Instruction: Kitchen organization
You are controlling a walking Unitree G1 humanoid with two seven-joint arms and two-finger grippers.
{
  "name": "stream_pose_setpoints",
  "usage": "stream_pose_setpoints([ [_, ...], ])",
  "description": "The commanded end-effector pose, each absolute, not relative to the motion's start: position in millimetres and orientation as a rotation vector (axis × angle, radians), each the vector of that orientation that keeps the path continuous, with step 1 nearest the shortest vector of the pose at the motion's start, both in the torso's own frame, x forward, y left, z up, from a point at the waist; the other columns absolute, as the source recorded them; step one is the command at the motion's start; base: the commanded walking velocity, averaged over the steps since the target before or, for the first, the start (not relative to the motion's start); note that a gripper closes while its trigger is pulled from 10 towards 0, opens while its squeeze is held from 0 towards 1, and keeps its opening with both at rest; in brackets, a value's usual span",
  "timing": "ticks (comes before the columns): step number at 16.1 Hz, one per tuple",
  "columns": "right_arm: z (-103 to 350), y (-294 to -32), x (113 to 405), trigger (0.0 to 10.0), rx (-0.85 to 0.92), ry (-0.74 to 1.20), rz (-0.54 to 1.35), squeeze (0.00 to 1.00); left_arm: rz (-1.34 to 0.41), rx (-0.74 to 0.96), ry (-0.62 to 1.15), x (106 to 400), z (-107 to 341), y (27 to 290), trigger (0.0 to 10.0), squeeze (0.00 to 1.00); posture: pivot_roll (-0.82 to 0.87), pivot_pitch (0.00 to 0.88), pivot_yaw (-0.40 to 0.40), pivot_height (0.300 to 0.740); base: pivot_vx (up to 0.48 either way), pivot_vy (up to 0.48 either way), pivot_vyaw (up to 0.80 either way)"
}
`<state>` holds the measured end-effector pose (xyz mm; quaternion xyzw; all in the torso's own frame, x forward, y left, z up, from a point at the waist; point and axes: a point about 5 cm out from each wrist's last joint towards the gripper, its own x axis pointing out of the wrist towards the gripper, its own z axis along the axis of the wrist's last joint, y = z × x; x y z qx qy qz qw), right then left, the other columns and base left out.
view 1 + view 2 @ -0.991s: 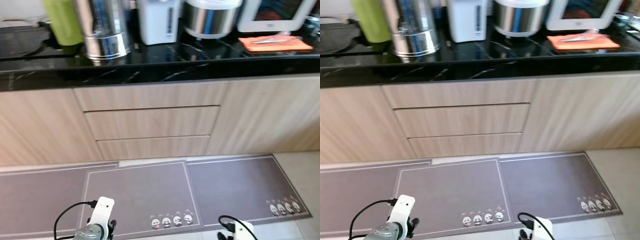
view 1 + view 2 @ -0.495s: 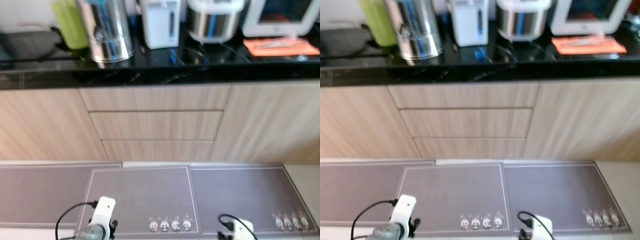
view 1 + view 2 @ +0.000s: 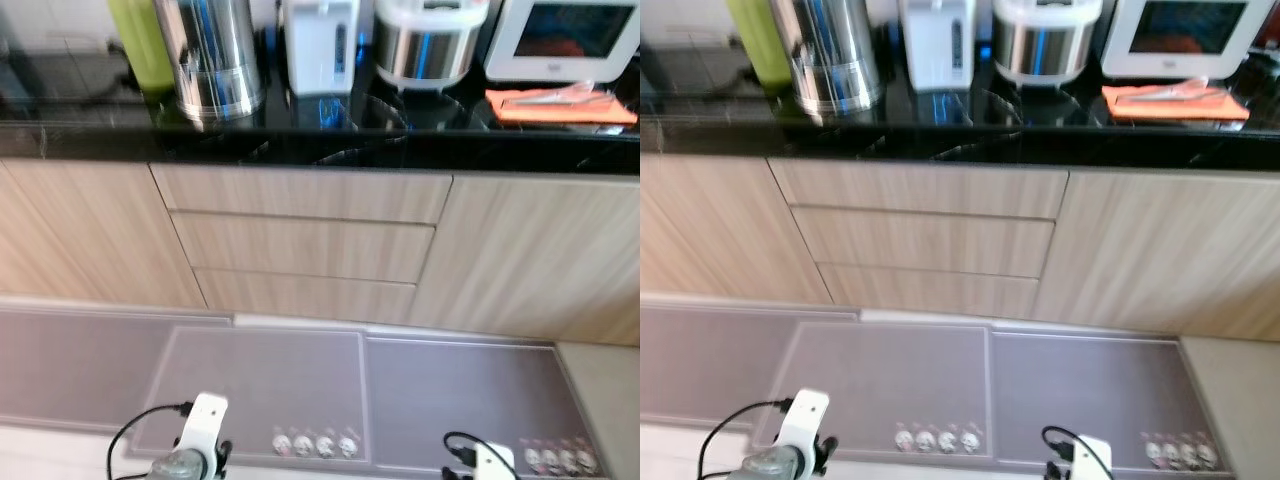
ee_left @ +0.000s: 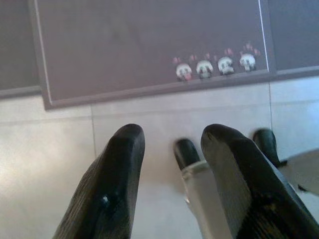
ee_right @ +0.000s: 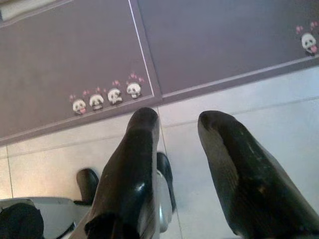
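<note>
- Black polished stone desk [image 3: 330, 150] carries the items you must organise: steel urn [image 3: 213, 60], white kettle [image 3: 320, 45], steel rice cooker [image 3: 425, 45], orange cloth [image 3: 1175, 103].
- Steel urn: judged heavy, slippery; take it low on the body. Orange cloth: soft, light; pinch an edge.
- Left claw [image 4: 172, 144] and right claw [image 5: 177, 124] hang over the pale floor tiles, fingers parted, holding nothing.
</note>
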<state>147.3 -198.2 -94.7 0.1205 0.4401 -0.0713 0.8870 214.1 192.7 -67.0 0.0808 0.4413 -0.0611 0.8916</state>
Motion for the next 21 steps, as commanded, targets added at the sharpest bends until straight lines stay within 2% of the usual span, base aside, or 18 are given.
stream_pose_setpoints([
  [1,-96,-195,146,10.0,0.260,0.923,-0.147,0.00,-0.120,0.163,0.926,213,-68,194,10.0,0.00,-0.10,0.000,0.014,0.740,0.000,-0.255,0.00],
  [8,-96,-185,150,10.0,0.264,0.924,-0.132,0.00,-0.121,0.160,0.929,212,-68,194,10.0,0.00,-0.10,0.000,0.014,0.740,0.000,-0.259,0.00],
  [19,-96,-184,149,10.0,0.267,0.925,-0.131,0.00,-0.122,0.171,0.928,212,-68,194,10.0,0.00,-0.10,0.000,0.020,0.740,0.000,-0.264,0.00],
  [21,-97,-184,148,10.0,0.267,0.929,-0.128,0.00,-0.131,0.174,0.928,213,-68,194,10.0,0.00,-0.09,0.000,0.022,0.740,0.000,0.000,0.00],
])
